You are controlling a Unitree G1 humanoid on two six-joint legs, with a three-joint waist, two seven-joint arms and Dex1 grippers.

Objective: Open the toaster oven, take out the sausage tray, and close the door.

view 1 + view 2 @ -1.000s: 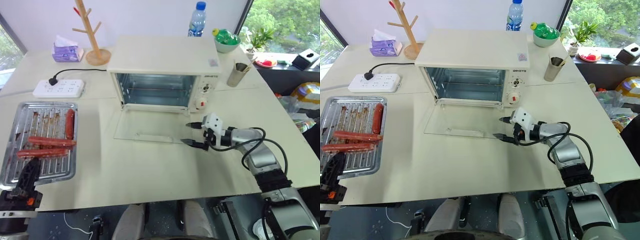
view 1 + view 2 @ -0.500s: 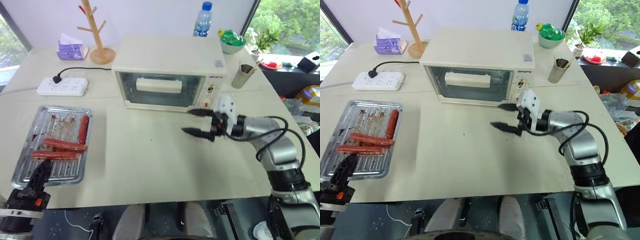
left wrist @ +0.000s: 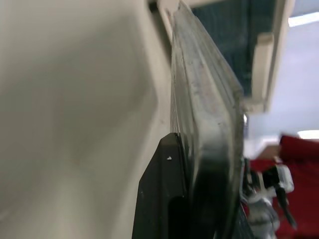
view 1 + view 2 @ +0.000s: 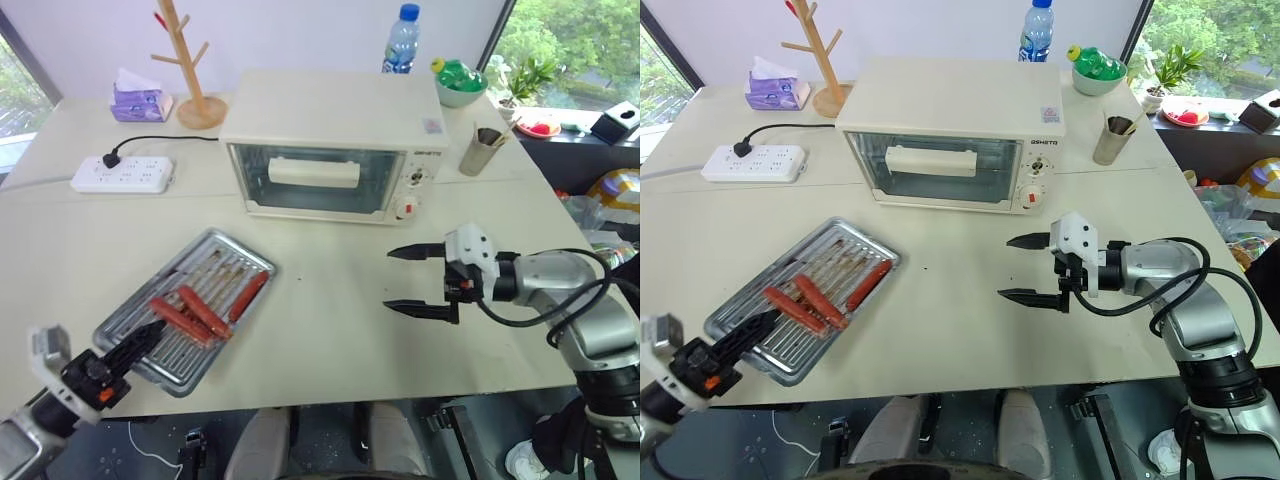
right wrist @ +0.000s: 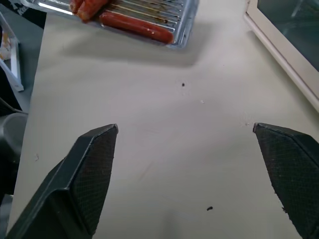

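With the door point(image 4: 315, 178) shut, the left tool point(image 4: 140, 343) clamps the tray's point(image 4: 190, 305) near-left end; the right tool point(image 4: 416, 281) gapes empty, well right.

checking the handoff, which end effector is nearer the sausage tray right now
Left. The left end effector is shut on the near edge of the sausage tray. The right end effector is open, hanging over bare table well off to the tray's right, in front of the toaster oven.

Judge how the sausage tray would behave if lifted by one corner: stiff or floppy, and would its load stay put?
The sausage tray looks like rigid ribbed metal, so it probably stays stiff. Its sausages lie loose and round, so they would likely roll if it tilts. The shallow rim may barely stop them.
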